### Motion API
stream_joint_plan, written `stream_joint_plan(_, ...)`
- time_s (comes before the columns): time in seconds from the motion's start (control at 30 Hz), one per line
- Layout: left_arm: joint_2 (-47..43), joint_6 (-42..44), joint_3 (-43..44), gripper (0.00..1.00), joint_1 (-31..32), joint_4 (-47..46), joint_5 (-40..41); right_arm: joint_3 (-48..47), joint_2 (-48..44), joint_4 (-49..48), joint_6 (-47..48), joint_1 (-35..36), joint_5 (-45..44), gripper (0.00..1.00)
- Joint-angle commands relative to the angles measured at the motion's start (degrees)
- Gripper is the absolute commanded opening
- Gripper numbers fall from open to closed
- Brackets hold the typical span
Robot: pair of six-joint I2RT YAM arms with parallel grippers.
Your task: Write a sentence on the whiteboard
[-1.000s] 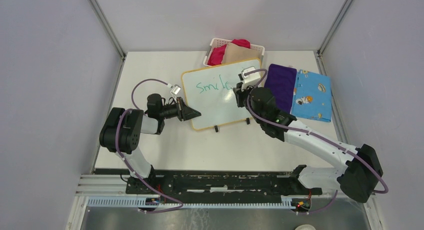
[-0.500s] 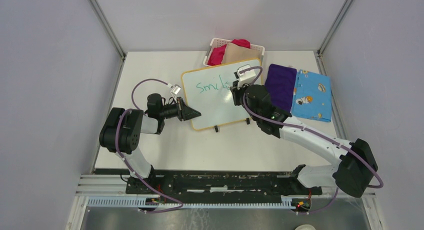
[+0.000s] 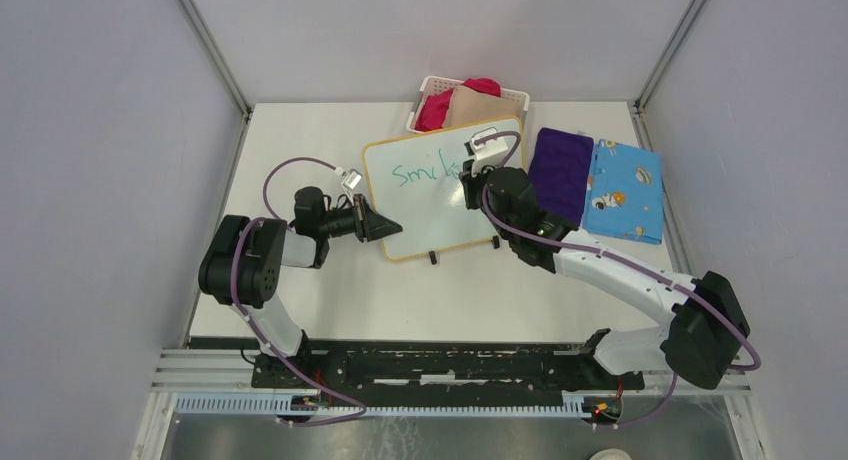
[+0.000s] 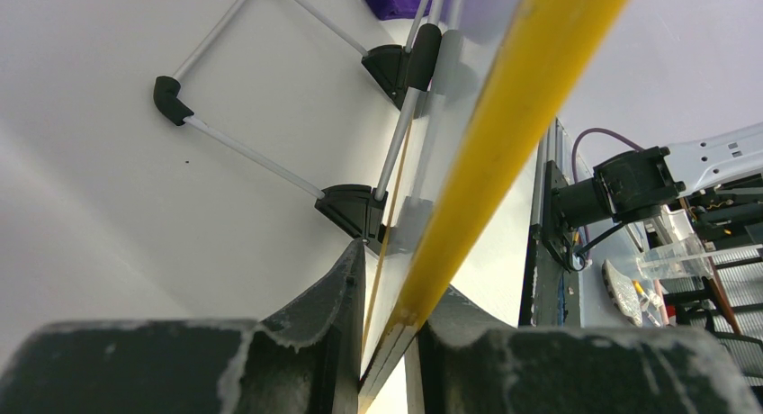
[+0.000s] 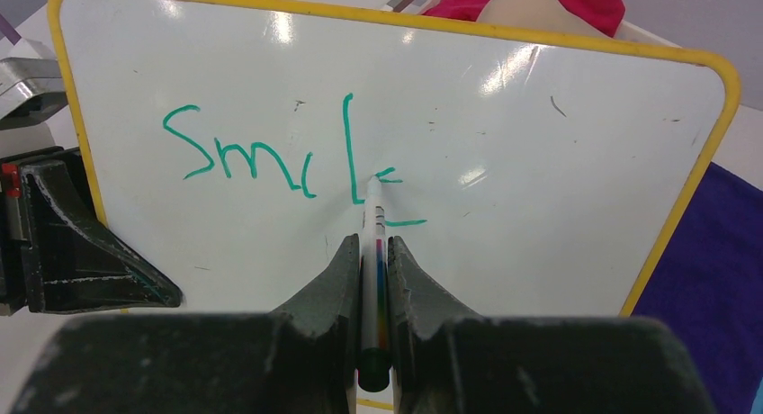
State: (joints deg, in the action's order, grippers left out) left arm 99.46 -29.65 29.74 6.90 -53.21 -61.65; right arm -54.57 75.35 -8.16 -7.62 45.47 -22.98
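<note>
Yellow-framed whiteboard stands mid-bench, its left edge clamped by the left pincer; the right pincer grips a marker, tip on the board at the "e"; it has slid slightly left this past second; the green sentence reads "Smile" so far, second line unwritten.

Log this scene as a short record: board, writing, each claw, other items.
whiteboard: yellow frame, propped up, face toward the arms
writing: green "Smile", with the last letter at the pen tip and nothing below it
right claw: shut on a marker, tip against the board
left claw: clamped on the whiteboard's frame edge
basket: white, behind the board, holding red cloth and tan cloth
right of board: purple cloth, then blue patterned cloth
</note>
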Motion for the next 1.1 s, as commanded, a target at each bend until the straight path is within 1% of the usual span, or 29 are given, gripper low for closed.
stream_joint_plan(0.0,-1.1,1.4,1.1,0.04,0.4,2.9,1.6,-2.6,0.3,-2.4,0.8,-0.1,-2.2,0.00)
stream_joint_plan(0.5,-1.3,1.8,1.1,0.02,0.5,3.4,1.6,-3.6,0.7,-1.8,0.8,-1.2,-3.5,0.00)
stream_joint_plan(1.07,-1.5,2.3,1.2,0.02,0.7,4.1,1.8,-0.5,-1.2,-1.0,-0.1,-2.0,-4.5,0.00)
